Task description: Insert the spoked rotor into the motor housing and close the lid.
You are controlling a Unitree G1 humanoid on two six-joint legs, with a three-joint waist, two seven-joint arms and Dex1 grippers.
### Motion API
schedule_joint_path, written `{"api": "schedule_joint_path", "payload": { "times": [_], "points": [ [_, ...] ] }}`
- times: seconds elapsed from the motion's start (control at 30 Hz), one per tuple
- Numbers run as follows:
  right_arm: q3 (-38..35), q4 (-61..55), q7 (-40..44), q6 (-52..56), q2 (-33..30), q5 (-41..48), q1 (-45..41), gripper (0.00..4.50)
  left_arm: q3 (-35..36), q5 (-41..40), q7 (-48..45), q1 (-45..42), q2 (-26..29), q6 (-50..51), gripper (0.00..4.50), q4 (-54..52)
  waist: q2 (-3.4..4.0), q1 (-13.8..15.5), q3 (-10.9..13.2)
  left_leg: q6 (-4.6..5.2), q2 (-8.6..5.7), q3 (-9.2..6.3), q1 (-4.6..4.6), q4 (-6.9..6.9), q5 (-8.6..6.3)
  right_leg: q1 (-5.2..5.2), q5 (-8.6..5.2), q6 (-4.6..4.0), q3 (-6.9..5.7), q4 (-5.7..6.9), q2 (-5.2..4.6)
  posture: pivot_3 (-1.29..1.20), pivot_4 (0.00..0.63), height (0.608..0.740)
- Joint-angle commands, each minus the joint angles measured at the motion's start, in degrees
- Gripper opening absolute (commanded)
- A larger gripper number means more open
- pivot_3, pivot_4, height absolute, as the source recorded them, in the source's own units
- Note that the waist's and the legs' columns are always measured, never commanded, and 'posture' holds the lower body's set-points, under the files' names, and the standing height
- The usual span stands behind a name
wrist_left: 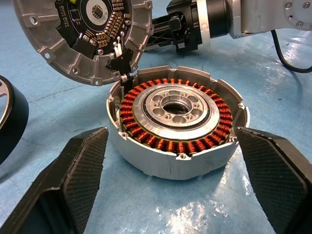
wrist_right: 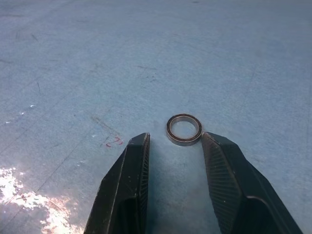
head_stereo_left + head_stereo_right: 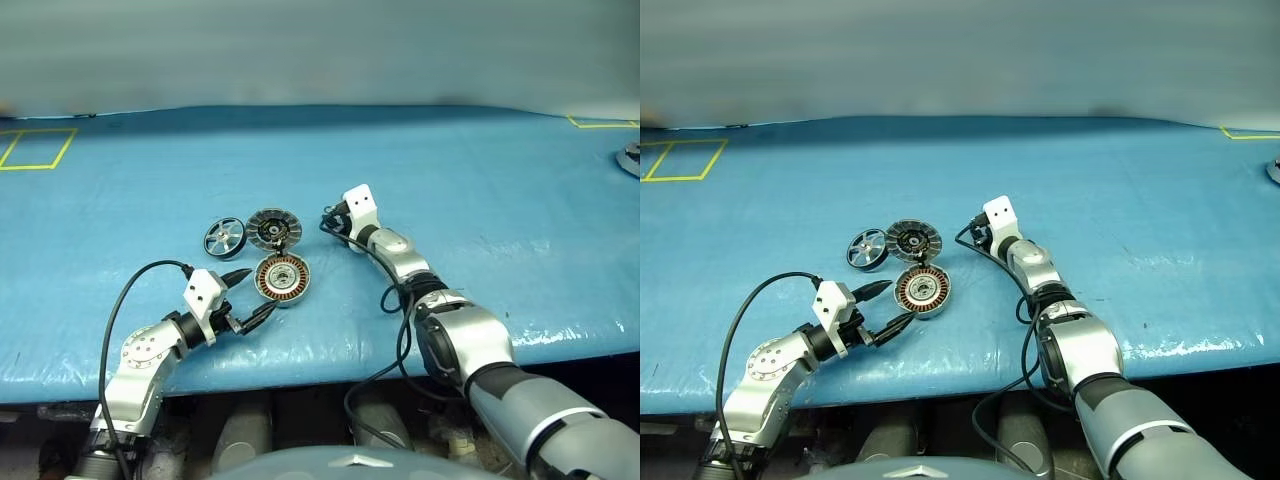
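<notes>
- A blue-covered worktop (image 3: 480, 180) carries the parts, with yellow tape outlines near its far corners and a plain grey wall behind.
- The left claw (image 3: 252, 294) stands spread wide and empty, one finger either side of the motor housing (image 3: 282, 279), not touching it.
- The right claw (image 2: 174, 146) is partly open and grips nothing; a small metal ring (image 2: 184, 129) lies on the worktop just off its tips.
- The lid (image 3: 273, 229) stands tilted up on edge just beyond the housing, ribbed face toward the left claw; the spoked rotor (image 3: 224, 238) sits beside the lid, apart from both claws.
- Risk: if the left claw shuts off-centre, the housing may skid into the lid.
- Risk: the right claw could nudge the ring away, or take it for the rotor.
- The rotor is cut off in the left wrist view, and whether the lid's edge rests on the housing rim is hard to tell.
</notes>
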Motion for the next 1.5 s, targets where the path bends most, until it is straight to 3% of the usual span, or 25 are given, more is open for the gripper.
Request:
{"api": "schedule_joint_path", "payload": {
  "times": [0.03,0.47,0.6,0.93,1.1,1.3,1.5],
  "points": [
    [-0.5,0.1,-1.1,-0.9,0.5,-0.7,-2.3,1.76,0.1,-0.3,-0.1,0.3,0.4,-0.3,4.5,-3.0,0.0,0.0,0.0,0.0,0.0,0.0,0.0,-0.01,0.0,0.0,-0.01,-0.01,0.0,0.0,0.0,0.0,0.15,0.74],
    [-0.1,2.1,-3.5,0.9,1.6,-3.4,-3.9,1.76,0.2,0.0,0.7,2.2,0.7,-0.1,4.5,-4.5,0.03,0.0,0.0,0.0,0.0,-0.02,-0.01,-0.06,0.0,-0.04,-0.03,-0.06,0.0,0.0,0.01,0.0,0.15,0.74],
    [-0.2,2.2,-3.2,1.7,1.8,-3.7,-3.3,0.82,0.3,0.2,0.9,2.6,0.8,0.0,4.5,-4.7,0.03,0.0,0.0,0.0,0.0,-0.02,0.01,-0.06,0.0,-0.03,-0.04,-0.06,0.0,0.02,0.01,0.0,0.15,0.74],
    [-3.6,-3.3,-3.5,-2.9,0.5,-0.2,1.1,0.75,0.6,0.0,1.2,2.4,0.9,-0.9,4.5,-4.5,0.03,0.0,0.0,0.0,0.02,-0.03,0.04,-0.07,0.0,0.0,-0.05,-0.08,0.0,0.02,0.04,0.0,0.15,0.74],
    [-1.8,-22.6,1.5,-3.0,-2.3,1.3,13.1,0.75,0.6,-1.0,0.1,1.5,0.1,-2.4,4.5,-3.0,0.03,0.3,0.0,0.0,0.02,-0.04,0.02,-0.08,0.0,0.01,-0.06,-0.05,0.0,-0.01,0.03,0.0,0.15,0.74],
    [-0.6,-59.9,11.4,16.5,-7.1,11.7,32.4,0.75,0.9,-1.0,-2.1,0.3,0.0,-5.3,4.5,0.1,0.08,0.5,0.0,0.0,0.02,-0.07,-0.01,-0.09,-0.01,-0.01,-0.12,0.0,0.0,0.01,0.02,0.0,0.15,0.74],
    [4.6,-81.6,20.4,28.0,-13.0,19.3,42.0,0.75,0.5,-0.2,-4.4,-0.8,0.6,-8.3,4.5,3.4,0.05,0.5,0.1,0.0,0.14,-0.01,0.03,0.0,-0.01,-0.01,-0.18,-0.07,-0.02,0.07,0.04,0.0,0.15,0.74]
  ]
}}
